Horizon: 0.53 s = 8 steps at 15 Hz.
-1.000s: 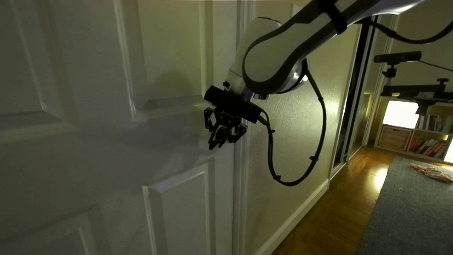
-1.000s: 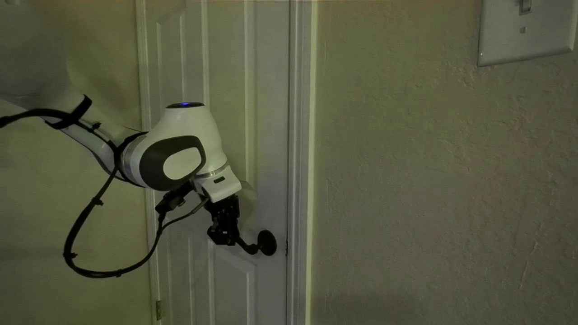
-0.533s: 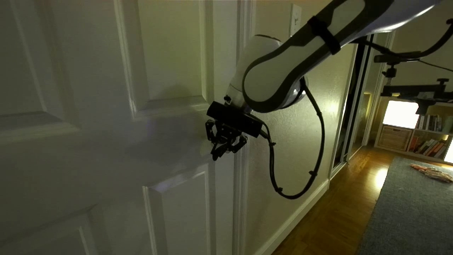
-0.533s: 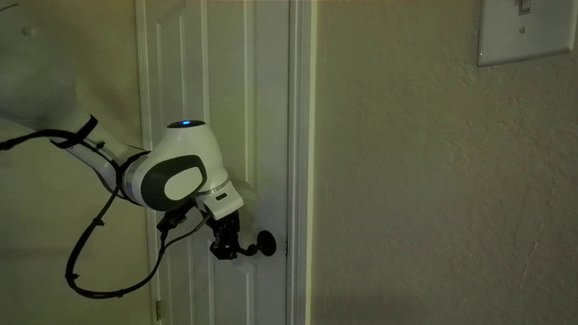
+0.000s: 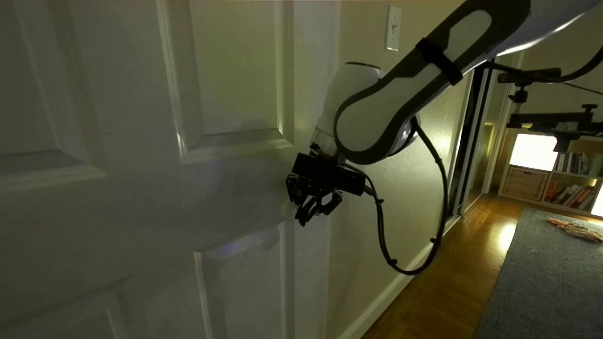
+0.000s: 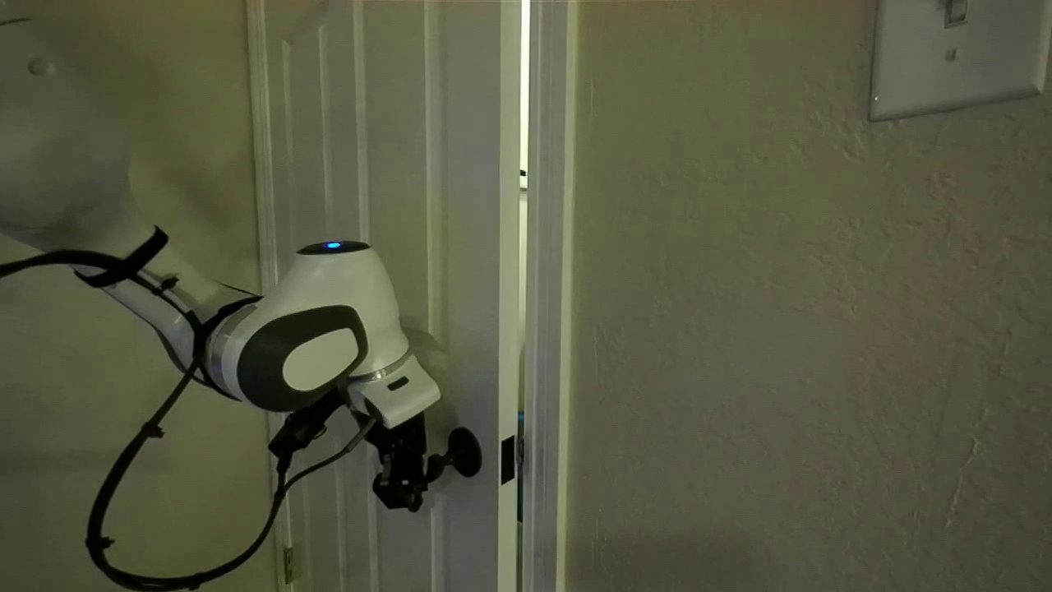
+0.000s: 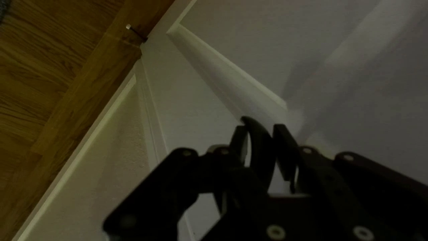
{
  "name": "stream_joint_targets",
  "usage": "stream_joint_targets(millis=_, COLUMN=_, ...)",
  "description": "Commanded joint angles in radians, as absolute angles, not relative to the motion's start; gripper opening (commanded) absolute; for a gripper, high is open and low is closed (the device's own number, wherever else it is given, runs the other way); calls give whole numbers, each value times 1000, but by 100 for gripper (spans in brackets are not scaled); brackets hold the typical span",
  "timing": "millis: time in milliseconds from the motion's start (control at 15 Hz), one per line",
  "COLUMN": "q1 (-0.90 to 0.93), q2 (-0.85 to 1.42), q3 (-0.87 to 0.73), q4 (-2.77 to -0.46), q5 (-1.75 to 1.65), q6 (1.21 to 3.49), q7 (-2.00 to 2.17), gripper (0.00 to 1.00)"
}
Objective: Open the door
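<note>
Dimly lit room, with textured wall (image 6: 781, 329) to the right of the gripper (image 7: 260, 130) in both exterior views and wooden floor (image 5: 452, 282) well below. Tall white door (image 5: 183, 202) directly behind the gripper, slightly ajar at its free edge (image 6: 509, 247); hung to open toward the gripper's side, to judge by the dark latch plate (image 6: 508, 460) exposed on that edge. Bright gap (image 6: 524, 90) between door and frame (image 6: 549, 296), above and to the right of the gripper in an exterior view.

Black handle (image 6: 454, 457) just beside the gripper, with bare round base (image 6: 467, 448) and lever (image 6: 436, 469) sloped down into the gripper: presumably turned so as to free the door. Lever caught between the two fingers (image 7: 283, 140), closed down to a narrow span in the wrist view; pale sliver beside one finger, perhaps owing to the lever's curve, hence tightness of hold not certain. Grasp set apart from the round base rather than over it, probably for leverage.

Cable (image 5: 393, 262) in a slack loop beside the gripper, presumably to allow free movement. Hinge (image 6: 288, 565) low down, across the gripper from that gap, hence a curved path called for next: steady pull along the door's arc.
</note>
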<state>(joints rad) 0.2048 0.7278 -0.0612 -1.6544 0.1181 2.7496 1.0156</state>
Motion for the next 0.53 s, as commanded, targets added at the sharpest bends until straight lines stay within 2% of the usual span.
stream_joint_targets(millis=0, q1=212, q2=616, q3=-64, q4=-1875, q5=121, q6=2758, q7=972, gripper=12)
stream_joint_targets(millis=467, q1=174, q2=380, q3=47, q4=-2112, q5=148, q6=2741, q7=762, gripper=9)
